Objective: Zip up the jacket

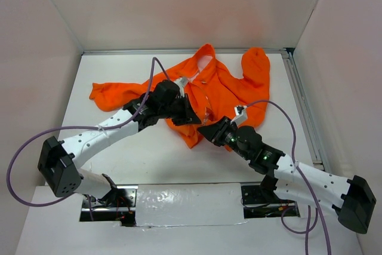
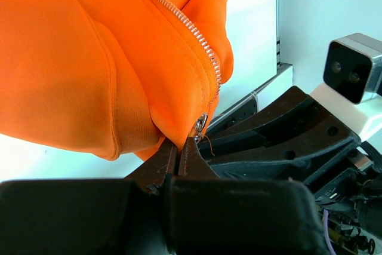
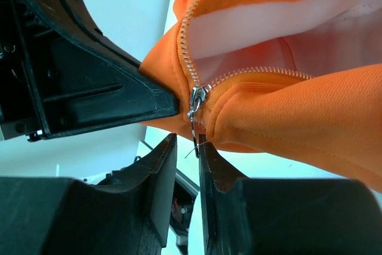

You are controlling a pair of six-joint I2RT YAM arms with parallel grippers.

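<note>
Nearest the arms: left gripper (image 2: 179, 146) is closed tight, pinching the bottom hem (image 2: 134, 138) of the jacket (image 1: 230, 91) just beside the foot of the zipper. Right gripper (image 3: 187, 141) meets it almost tip to tip from the other side. Its fingers are drawn to a narrow slit, and the pull tab (image 3: 194, 131) hangs into the slit against 1 inner face. Cannot tell whether the tab is truly clamped. Slider (image 3: 196, 97) sits at the very bottom of the track, just above both tips.

Beyond: the 2 rows of zipper teeth (image 3: 186, 40) part straight above the slider, with pale lining (image 3: 286, 25) showing between. The front is open nearly its full length.

Far: the jacket lies crumpled on the table (image 1: 119, 153), collar (image 1: 206, 58) away from the arms. 1 sleeve (image 1: 113, 95) runs out left; the other is folded up at right.

Risks, as I judge them:
- A partial hold lets the tab slip out at the first tug.
- A weak hem pinch lets the cloth ride up with the slider, which then stalls.
- The rumpled front bends the track, so fleece or lining may jam in the teeth.
- With the 2 grippers this crowded, they may knock each other.
</note>
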